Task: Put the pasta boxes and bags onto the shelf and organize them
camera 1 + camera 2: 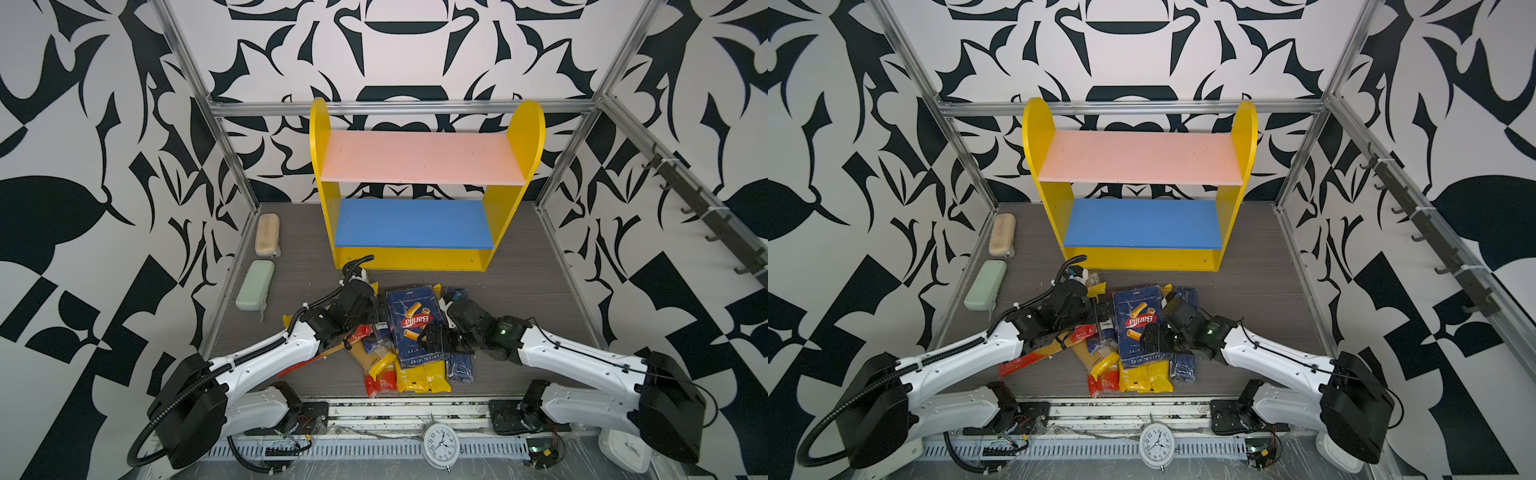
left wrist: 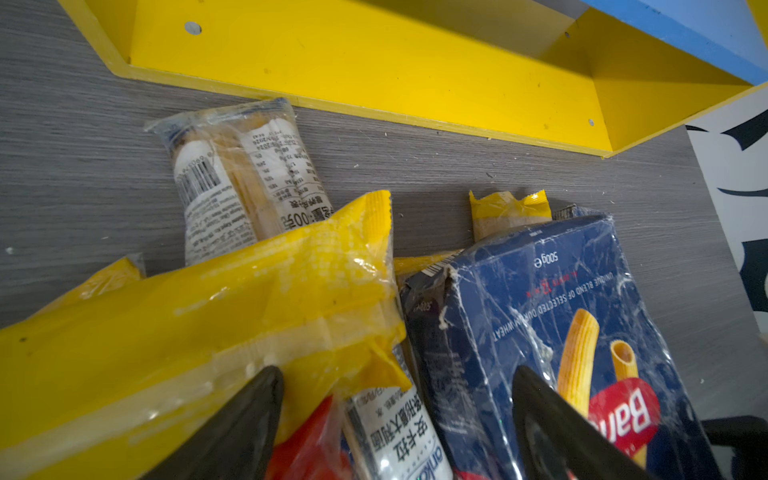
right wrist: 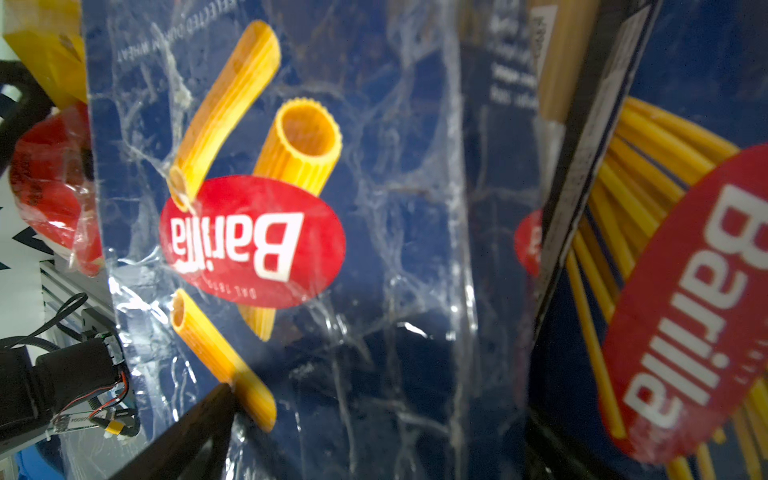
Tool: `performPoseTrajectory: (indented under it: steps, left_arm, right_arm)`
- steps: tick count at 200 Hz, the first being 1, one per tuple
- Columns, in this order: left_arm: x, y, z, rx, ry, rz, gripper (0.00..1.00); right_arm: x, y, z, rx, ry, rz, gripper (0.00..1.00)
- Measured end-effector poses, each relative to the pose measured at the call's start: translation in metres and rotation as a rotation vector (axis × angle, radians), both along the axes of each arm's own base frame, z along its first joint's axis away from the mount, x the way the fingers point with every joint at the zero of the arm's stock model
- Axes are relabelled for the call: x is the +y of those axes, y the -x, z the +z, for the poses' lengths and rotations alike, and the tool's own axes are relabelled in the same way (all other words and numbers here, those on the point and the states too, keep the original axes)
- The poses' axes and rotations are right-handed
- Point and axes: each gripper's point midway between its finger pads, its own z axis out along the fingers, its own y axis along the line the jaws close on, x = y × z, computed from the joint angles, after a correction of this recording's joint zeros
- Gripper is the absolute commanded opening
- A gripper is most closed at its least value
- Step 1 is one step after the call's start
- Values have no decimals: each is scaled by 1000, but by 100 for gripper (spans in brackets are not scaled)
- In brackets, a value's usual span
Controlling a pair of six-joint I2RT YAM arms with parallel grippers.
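Robot lab cell, aluminium frame (image 1: 399,109) (patterned walls (image 1: 83,124))

Box (image 1: 409,303) atop bags (image 1: 424,382), before shelf (image 1: 415,259)

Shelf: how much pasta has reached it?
Done: nothing; the shelf is bare on its pink board and blue board. In hand: left gripper and right gripper, both open, sit at the wide Barilla box, unlifted. Left: everything, including the narrow Barilla box and the bags, piled on the table.

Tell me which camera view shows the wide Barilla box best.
A top view: the wide Barilla box lies face up, nearly whole. The right wrist view crops it to its logo; the left wrist view catches one end.
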Motion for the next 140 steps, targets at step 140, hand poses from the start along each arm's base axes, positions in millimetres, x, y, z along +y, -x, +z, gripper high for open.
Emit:
performPoseTrajectory:
  steps: [140]
  left_arm:
    - [-40, 3, -19, 53, -67, -43, 61]
  right_arm:
    - [-10, -11, -7, 48, -172, 5, 99]
